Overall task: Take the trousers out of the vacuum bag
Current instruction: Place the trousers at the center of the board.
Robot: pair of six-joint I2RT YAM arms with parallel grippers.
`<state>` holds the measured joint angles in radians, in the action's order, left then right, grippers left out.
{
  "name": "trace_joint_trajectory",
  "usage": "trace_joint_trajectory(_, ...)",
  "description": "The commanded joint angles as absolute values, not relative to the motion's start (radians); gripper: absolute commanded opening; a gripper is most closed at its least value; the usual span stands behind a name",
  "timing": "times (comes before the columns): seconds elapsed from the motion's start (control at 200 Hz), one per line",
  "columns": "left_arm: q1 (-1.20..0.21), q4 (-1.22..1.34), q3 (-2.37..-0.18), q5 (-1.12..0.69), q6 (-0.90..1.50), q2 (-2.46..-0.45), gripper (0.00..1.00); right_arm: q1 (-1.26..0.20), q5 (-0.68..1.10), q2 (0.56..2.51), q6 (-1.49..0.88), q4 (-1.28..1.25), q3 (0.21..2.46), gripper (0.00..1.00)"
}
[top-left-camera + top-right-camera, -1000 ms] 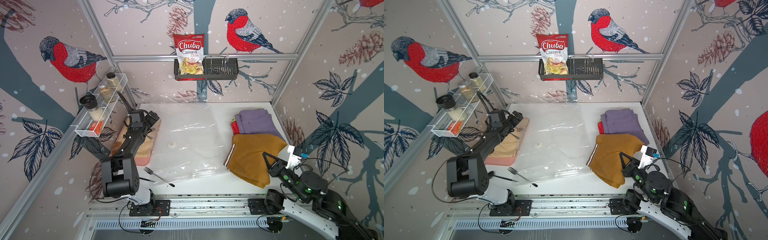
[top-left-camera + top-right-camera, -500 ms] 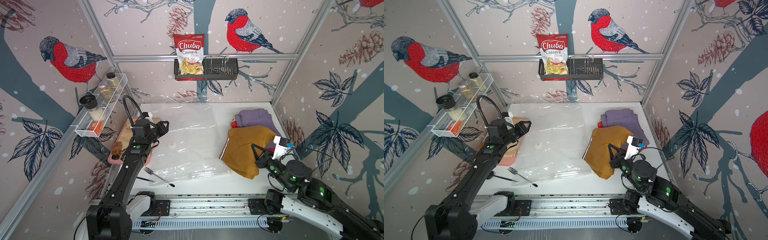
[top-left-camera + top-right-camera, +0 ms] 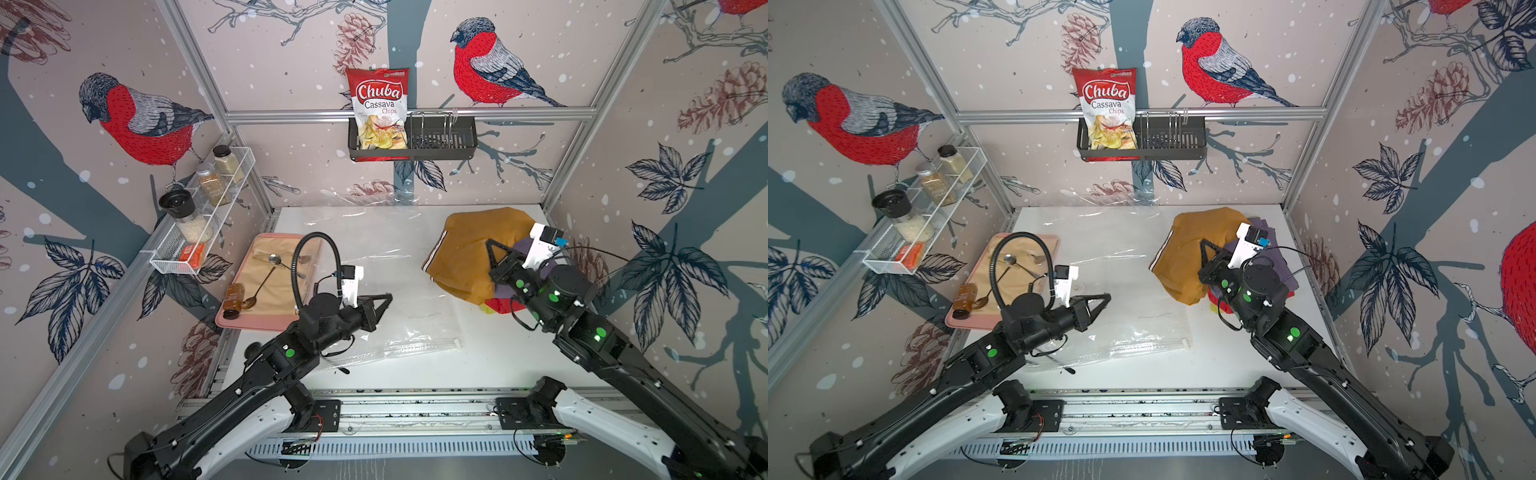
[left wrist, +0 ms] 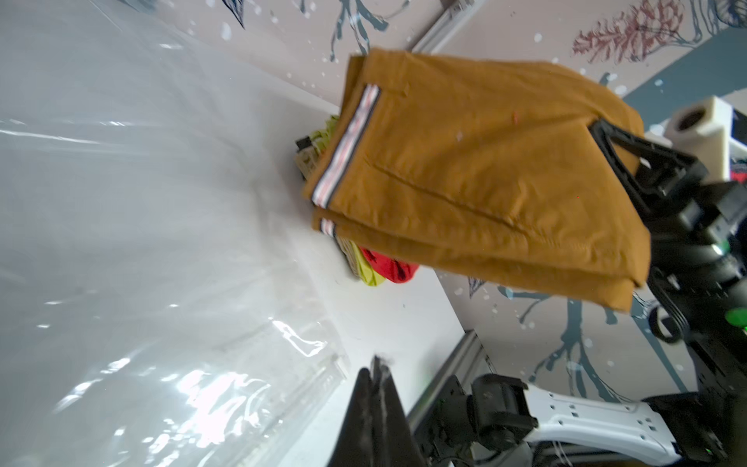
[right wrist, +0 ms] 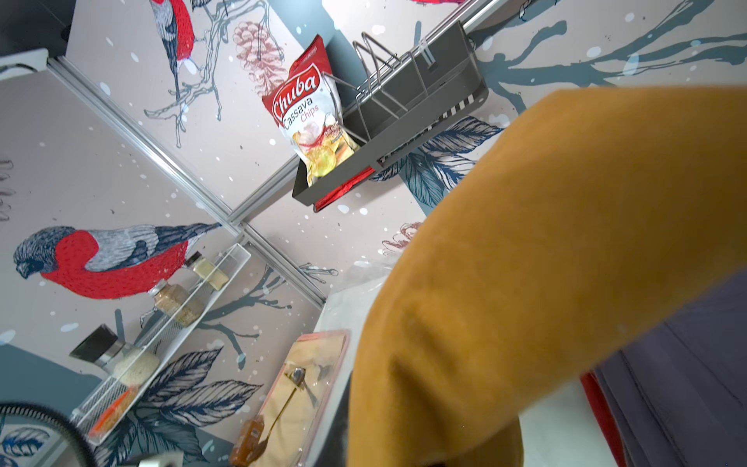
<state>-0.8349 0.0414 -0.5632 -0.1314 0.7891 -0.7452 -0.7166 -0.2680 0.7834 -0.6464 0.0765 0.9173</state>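
Looks like you're closing in on the finish here. Your right gripper [image 3: 489,246] is clamping the mustard-brown trousers [image 3: 459,249] and holding them up over the rest of the trousers [image 3: 505,306] at the right side of the table [image 3: 498,365]. That's well clear of the vacuum bag [image 3: 395,266], which is lying flat mid-table and looking empty to me.

Your left gripper [image 3: 387,296] is hovering high over the bag, jaws pinched together with nothing in them that I can see. The next move, I'd guess, is lowering that pair squarely onto the stack and letting go — watch it isn't sliding off.

The left wrist view is showing the striped waistband [image 4: 351,137], plus the yellow-green trousers [image 4: 366,275] and red trousers [image 4: 390,267] sitting under the lifted pair. The top views are giving you the purple trousers [image 3: 1287,274] and the bag's zip strip [image 3: 424,347]. The right wrist view is showing mostly cloth and no fingers.
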Motion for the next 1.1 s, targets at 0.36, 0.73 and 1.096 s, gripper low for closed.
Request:
trace_joint_trajectory(0.36,-1.074,0.645,-0.810,-0.028,0.876,-1.376,0.00,-0.512,0.021,0.806,-0.766,-0.226,0.942,0.00)
trace_joint_trajectory(0.73,-1.117,0.743,-0.951,-0.019,1.010,-1.612,0.00,-0.461,0.020,0.766,-0.807,-0.298,0.925,0.00)
trace_joint_trajectory(1.096,-1.091,0.835,-1.083,0.009,1.107,-1.792,0.00,-0.451,-0.006,0.692,-0.862,-0.320,0.871,0.00)
